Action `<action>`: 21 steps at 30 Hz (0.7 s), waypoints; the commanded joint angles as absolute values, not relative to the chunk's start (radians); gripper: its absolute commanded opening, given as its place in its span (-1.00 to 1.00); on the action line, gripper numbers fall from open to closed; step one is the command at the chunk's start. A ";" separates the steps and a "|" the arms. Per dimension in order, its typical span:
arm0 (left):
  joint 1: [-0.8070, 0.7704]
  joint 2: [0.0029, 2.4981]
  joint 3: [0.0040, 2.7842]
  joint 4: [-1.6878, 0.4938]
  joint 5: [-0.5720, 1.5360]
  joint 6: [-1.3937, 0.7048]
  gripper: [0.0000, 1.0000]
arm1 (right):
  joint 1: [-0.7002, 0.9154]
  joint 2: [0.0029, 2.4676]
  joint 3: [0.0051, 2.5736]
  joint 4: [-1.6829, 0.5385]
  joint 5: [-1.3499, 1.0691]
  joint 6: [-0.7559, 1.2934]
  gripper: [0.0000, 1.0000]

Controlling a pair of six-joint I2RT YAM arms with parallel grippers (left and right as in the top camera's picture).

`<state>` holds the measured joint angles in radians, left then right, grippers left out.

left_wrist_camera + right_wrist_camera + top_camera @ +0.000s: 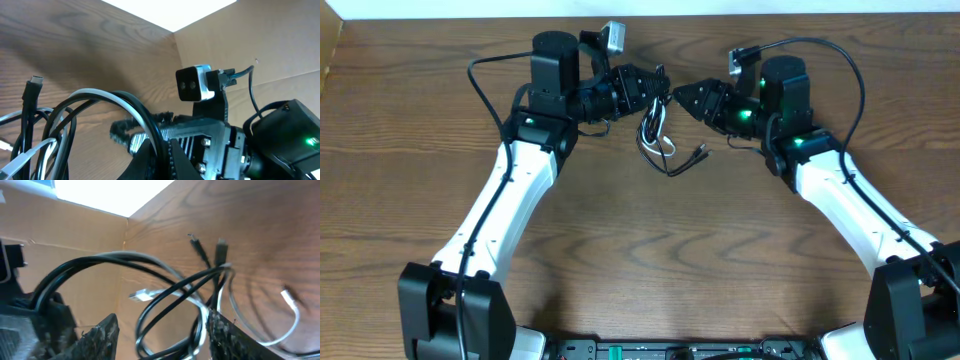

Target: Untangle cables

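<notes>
The black and white cables (658, 132) hang as one tangled bunch over the wooden table, lifted by my left gripper (656, 90). In the left wrist view the left gripper (161, 152) is shut on a black cable (135, 107) and a white cable (102, 93) together. A black plug end (36, 81) dangles at the left. My right gripper (678, 97) faces it, almost touching. In the right wrist view the right gripper (162, 332) stands open, and loops of the black cable (70, 267) and white cable (150, 260) pass between its fingers (97, 337). A white plug (140, 295) hangs there.
The wooden table (640, 250) carries both arms' bases at the near edge. A cardboard wall (280, 35) stands at each end of the table. The right arm's wrist camera (195, 84) sits close in front of the left gripper. A loose plug end (700, 152) hangs above the table.
</notes>
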<state>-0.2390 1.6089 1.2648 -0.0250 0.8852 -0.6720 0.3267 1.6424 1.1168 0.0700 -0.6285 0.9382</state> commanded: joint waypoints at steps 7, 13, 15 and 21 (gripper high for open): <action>-0.246 1.607 1.274 -0.018 0.900 -0.647 -0.85 | 0.403 1.726 1.119 0.195 -0.716 1.097 -0.06; -0.249 1.607 1.274 -0.018 0.902 -0.648 -0.85 | 0.437 1.780 1.119 0.256 -0.724 1.155 -0.09; -0.251 1.607 1.274 -0.018 0.906 -0.648 -0.85 | 0.441 1.797 1.119 0.268 -0.712 1.155 -0.10; -0.273 1.607 1.274 -0.017 0.910 -0.674 -0.85 | 0.441 1.859 1.119 0.400 -0.702 1.155 -0.29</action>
<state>-0.2539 1.6096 1.2648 -0.0254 0.8860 -0.6762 0.4355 1.8282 1.1164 0.3500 -0.7017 1.1484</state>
